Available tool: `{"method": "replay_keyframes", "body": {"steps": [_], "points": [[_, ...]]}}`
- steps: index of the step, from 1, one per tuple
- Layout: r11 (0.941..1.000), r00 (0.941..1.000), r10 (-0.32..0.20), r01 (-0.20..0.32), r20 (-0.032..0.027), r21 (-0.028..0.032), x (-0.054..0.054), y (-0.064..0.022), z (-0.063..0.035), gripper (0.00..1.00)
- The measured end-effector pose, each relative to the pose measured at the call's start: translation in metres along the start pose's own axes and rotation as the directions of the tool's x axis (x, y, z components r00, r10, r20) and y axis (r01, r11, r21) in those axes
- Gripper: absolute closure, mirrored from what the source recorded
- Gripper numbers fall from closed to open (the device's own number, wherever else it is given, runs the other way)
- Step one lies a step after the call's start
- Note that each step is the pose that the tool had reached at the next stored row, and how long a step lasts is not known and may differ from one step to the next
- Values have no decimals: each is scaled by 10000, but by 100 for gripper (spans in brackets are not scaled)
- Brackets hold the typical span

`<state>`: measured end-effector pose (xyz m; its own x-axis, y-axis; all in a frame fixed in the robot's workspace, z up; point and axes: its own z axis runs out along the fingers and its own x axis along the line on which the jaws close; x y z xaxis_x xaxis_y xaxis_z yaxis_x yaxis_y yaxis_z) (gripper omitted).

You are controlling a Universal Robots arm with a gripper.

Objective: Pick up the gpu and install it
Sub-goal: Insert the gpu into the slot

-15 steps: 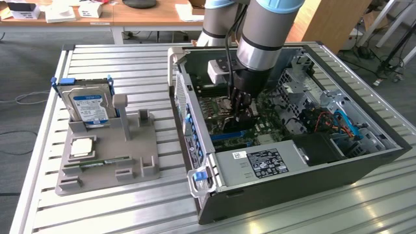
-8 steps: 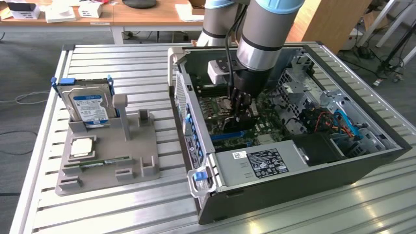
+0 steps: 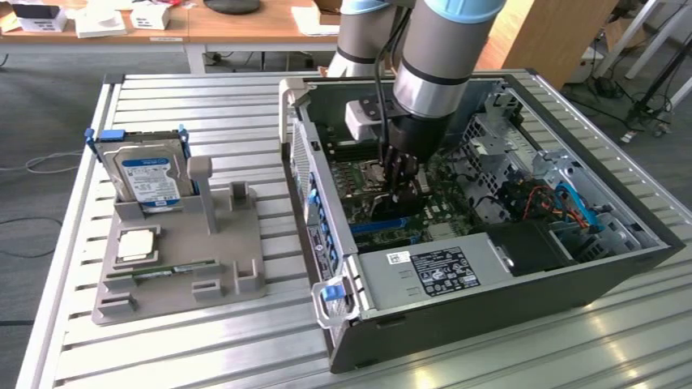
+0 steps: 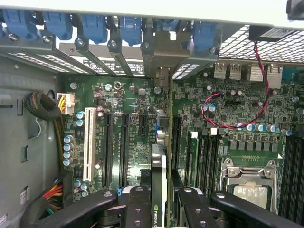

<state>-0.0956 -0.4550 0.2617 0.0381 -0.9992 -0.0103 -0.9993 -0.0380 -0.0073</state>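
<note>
Tool (image 4: 160,209) with black jointed fingers clamps the thin, flat gpu (image 4: 159,168) edge-on, upright over the green motherboard (image 4: 123,123) inside the open metal computer case (image 3: 487,316).

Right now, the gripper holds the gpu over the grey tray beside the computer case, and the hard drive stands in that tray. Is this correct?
Not quite. The gripper holds the gpu inside the case, over the motherboard, as the wrist view shows. The hard drive does stand in the grey tray.
</note>
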Motion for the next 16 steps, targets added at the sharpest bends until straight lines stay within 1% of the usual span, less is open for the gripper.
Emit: {"method": "replay_keyframes", "body": {"steps": [4,10,15,16], "points": [[10000,10000,-2,2,-3,87,0,9,0,73],[9998,10000,-3,3,-8,197,-1,27,-1,73],[9998,10000,-4,4,-9,216,-1,32,-1,73],[9997,10000,-1,1,-12,239,-1,35,-2,73]]}}
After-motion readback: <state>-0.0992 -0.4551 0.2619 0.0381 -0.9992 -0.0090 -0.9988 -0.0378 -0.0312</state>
